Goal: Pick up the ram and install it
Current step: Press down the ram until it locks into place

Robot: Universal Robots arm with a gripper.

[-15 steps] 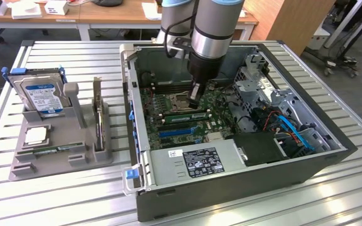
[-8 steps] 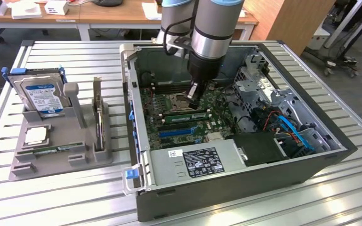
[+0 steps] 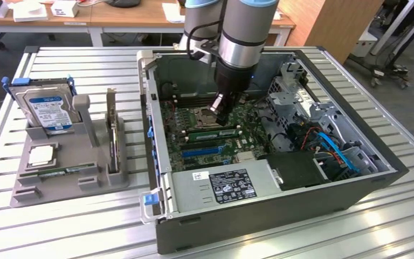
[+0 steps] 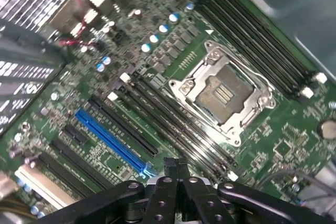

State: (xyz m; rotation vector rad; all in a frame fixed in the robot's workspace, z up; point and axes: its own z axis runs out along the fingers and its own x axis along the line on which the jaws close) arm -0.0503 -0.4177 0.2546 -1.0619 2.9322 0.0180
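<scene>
While another ram [image 3: 64, 171] lay in the grey holder [image 3: 20, 191] on the counter [image 3: 84, 70], at about 9 o'clock from the open computer case [image 3: 264, 216], the pick-up looked already done. The pincer [image 3: 221, 117] hung pressed together and empty over the motherboard [image 4: 173, 45], near the memory slots [image 4: 173, 124], arm reaching steeply downward.

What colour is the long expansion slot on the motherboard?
Bright blue; the slot shows best in the wrist view.
</scene>
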